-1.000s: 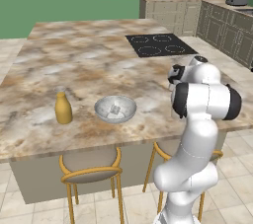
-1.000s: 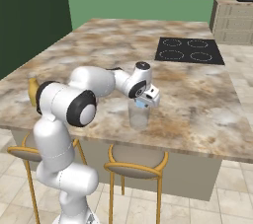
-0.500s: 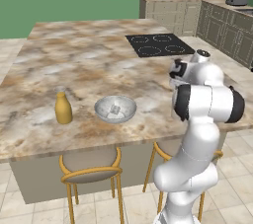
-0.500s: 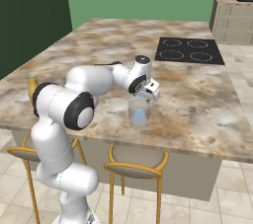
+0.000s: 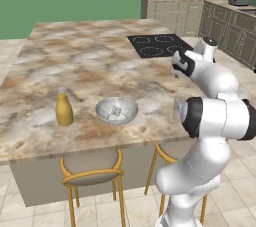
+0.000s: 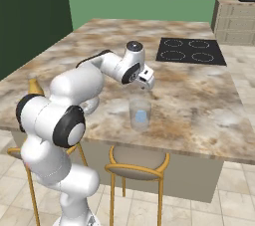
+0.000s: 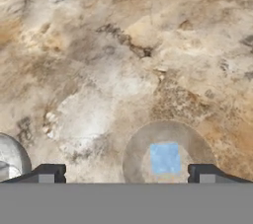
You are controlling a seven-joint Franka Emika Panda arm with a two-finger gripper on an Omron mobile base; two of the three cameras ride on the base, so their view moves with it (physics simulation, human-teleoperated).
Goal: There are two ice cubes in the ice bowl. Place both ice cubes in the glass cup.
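Note:
The glass cup (image 6: 140, 114) stands near the counter's front edge with one pale blue ice cube (image 6: 141, 116) lying in it. From above, the hand view shows that cup (image 7: 138, 155) and the cube (image 7: 164, 158) at its bottom. My gripper (image 6: 148, 84) hangs just above the cup, open and empty, its fingertips (image 7: 47, 173) spread wide. In the left base view, the ice bowl (image 5: 102, 113) holds another ice cube (image 5: 116, 111), left of the gripper (image 5: 176, 68). My arm partly hides the cup (image 5: 177, 108) there.
A yellow bottle (image 5: 63, 110) stands left of the bowl. A black cooktop (image 5: 159, 45) is set into the counter's far right. Two stools (image 5: 90, 168) sit under the front edge. The bowl's rim (image 7: 10, 156) shows at the hand view's lower left.
The gripper has opened above the cup and let go of the ice cube, which now lies in the cup. The hand has risen slightly.

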